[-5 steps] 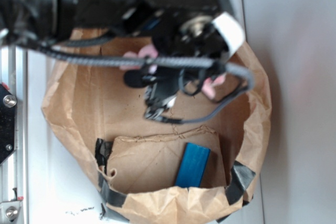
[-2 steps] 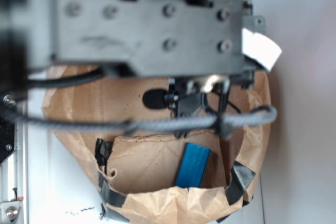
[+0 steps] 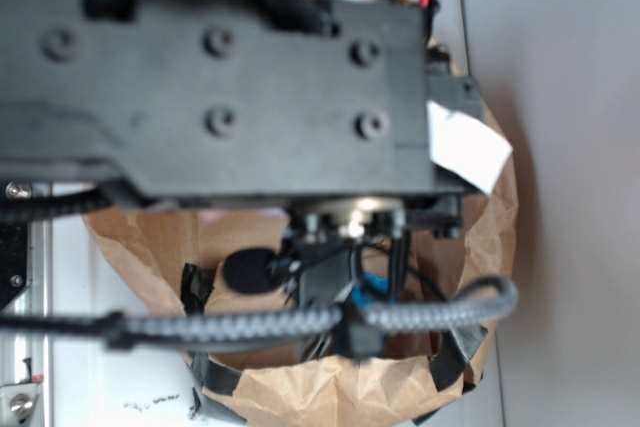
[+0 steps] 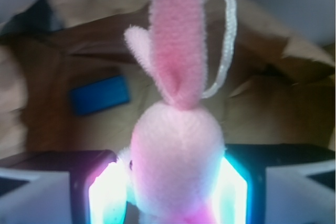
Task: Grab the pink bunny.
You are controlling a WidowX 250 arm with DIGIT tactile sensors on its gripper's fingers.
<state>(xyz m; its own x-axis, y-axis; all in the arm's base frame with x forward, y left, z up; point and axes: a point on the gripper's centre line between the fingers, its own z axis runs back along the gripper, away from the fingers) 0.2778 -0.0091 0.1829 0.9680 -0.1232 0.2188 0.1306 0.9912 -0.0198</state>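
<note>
Gripper [image 4: 176, 195] has its fingers clamped on both sides of the pink bunny [image 4: 176, 166], held above the paper bag [image 4: 294, 103] floor and blue block [image 4: 100, 94], so I'd just keep squeezing and lift straight, that plush looks slippery.

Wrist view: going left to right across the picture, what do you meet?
Blue block lying on the brown bag floor → pink bunny held between the lit pads of the pincer → white loop curving off beside the bunny's raised ear → crumpled paper bag wall.
</note>
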